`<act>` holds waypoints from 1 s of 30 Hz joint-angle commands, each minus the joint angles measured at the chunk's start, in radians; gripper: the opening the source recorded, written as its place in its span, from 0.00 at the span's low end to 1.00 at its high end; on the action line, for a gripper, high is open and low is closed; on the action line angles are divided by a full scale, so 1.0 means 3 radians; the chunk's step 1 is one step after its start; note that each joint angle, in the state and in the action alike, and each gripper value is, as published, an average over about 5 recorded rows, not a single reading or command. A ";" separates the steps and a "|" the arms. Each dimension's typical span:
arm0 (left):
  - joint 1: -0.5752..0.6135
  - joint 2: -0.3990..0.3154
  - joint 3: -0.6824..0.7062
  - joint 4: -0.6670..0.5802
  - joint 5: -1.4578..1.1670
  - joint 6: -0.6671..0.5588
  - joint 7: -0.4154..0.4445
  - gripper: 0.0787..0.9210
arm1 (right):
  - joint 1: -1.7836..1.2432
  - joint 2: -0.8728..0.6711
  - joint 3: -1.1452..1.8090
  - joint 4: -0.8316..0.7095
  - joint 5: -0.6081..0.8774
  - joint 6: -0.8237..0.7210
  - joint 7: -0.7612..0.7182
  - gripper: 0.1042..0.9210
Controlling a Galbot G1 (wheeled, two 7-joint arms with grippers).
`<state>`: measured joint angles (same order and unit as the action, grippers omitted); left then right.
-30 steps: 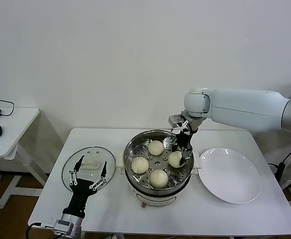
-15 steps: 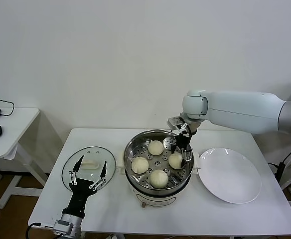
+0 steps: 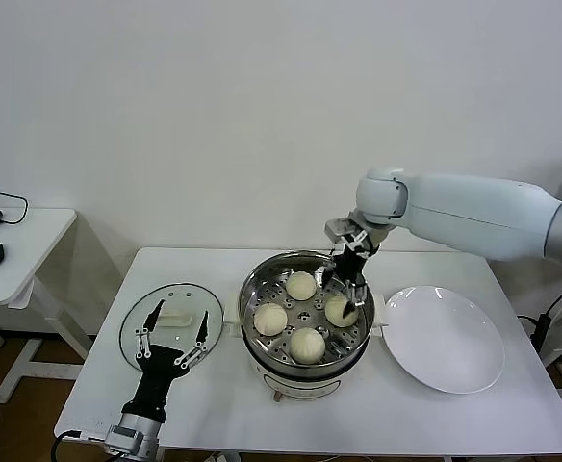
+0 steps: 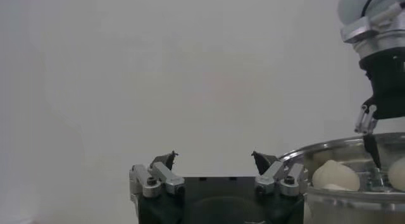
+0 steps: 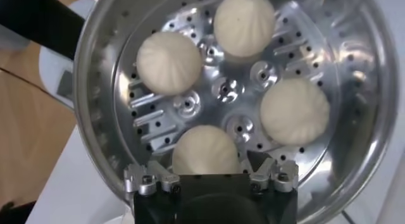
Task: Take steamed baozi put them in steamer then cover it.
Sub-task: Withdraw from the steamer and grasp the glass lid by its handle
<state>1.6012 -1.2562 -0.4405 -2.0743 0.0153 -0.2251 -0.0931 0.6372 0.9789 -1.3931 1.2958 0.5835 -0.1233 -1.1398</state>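
- Right gripper [image 3: 346, 294] hangs just inside the steamer [image 3: 262, 348], its fingers [image 5: 147, 179] spread and holding nothing. One baozi [image 3: 338, 310] lies directly below them, free on the tray.
- All four baozi sit apart on the perforated tray, none touching, so by my judgement the loading is done.
- The steamer's rim is close beside the right fingers; straight up looks like the only open way out.
- Left gripper [image 3: 172, 338] hovers above the cover [image 3: 142, 322], fingers [image 4: 162, 176] spread wide on either side of its handle [image 3: 172, 316], gripping nothing.
- The cover lies flat on the bench [image 3: 454, 414], just beside the steamer.
- The plate [image 3: 445, 339] is bare, well off from both sets of fingers.
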 commanded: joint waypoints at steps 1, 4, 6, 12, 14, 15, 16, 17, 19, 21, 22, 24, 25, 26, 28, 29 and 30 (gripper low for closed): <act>0.0009 0.0005 -0.0001 -0.0043 0.0046 0.0013 0.0006 0.88 | -0.0306 -0.0736 0.1202 0.0219 0.0526 0.0424 0.1326 0.88; -0.0001 0.0014 0.0005 -0.0040 0.0084 0.0006 0.0008 0.88 | -0.0590 -0.0979 0.1386 0.0383 0.0542 0.0734 0.2467 0.88; -0.0028 0.0013 0.0011 -0.0013 0.0098 0.0009 0.0014 0.88 | -0.0902 -0.1098 0.1630 0.0484 0.0499 0.0886 0.3270 0.88; -0.0148 -0.0013 0.0026 0.0125 0.0253 0.0015 0.0014 0.88 | -0.2258 -0.1184 0.2959 0.0524 0.0219 0.1297 0.4666 0.88; -0.0171 -0.0009 0.0024 0.0126 0.0343 0.0011 0.0004 0.88 | -0.2764 -0.1151 0.3449 0.0524 0.0148 0.1397 0.4837 0.88; -0.0181 -0.0006 0.0022 0.0123 0.0395 0.0010 -0.0008 0.88 | -0.3036 -0.1122 0.3723 0.0535 0.0111 0.1431 0.4897 0.88; -0.0190 -0.0003 0.0019 0.0120 0.0454 0.0013 -0.0022 0.88 | -0.3312 -0.1087 0.3993 0.0544 0.0066 0.1456 0.4944 0.88; -0.0197 0.0001 0.0018 0.0117 0.0513 0.0016 -0.0043 0.88 | -0.3567 -0.1041 0.4243 0.0548 0.0018 0.1484 0.4967 0.88; -0.0215 0.0006 0.0021 0.0120 0.0651 0.0024 -0.0109 0.88 | -0.4062 -0.0925 0.4761 0.0552 -0.0100 0.1530 0.4993 0.88; -0.0240 0.0000 0.0022 0.0136 0.0782 0.0029 -0.0192 0.88 | -0.4479 -0.0775 0.5195 0.0546 -0.0220 0.1571 0.4989 0.88; -0.0259 -0.0007 0.0022 0.0151 0.0863 0.0036 -0.0245 0.88 | -0.4661 -0.0694 0.5380 0.0546 -0.0280 0.1586 0.4989 0.88; -0.0300 -0.0021 0.0014 0.0193 0.1035 0.0041 -0.0366 0.88 | -0.5004 -0.0511 0.5716 0.0549 -0.0387 0.1632 0.4958 0.88; -0.0321 -0.0023 0.0009 0.0215 0.1121 0.0041 -0.0431 0.88 | -0.5160 -0.0427 0.5865 0.0554 -0.0436 0.1655 0.4936 0.88; -0.0339 -0.0019 0.0001 0.0242 0.1208 0.0043 -0.0479 0.88 | -0.5287 -0.0347 0.6002 0.0559 -0.0475 0.1682 0.4908 0.88; -0.0371 0.0016 -0.0009 0.0298 0.1377 0.0075 -0.0586 0.88 | -0.5549 -0.0197 0.6241 0.0578 -0.0542 0.1733 0.4837 0.88; -0.0391 0.0044 -0.0006 0.0331 0.1461 0.0120 -0.0644 0.88 | -0.5682 -0.0122 0.6342 0.0588 -0.0574 0.1760 0.4802 0.88; -0.0413 0.0080 -0.0006 0.0386 0.1551 0.0150 -0.0700 0.88 | -0.5800 -0.0054 0.6429 0.0597 -0.0599 0.1783 0.4770 0.88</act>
<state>1.5203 -1.2571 -0.4408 -2.0231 0.2353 -0.2164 -0.1638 -0.5149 0.7980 -0.0383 1.4505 0.5213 0.3119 0.1754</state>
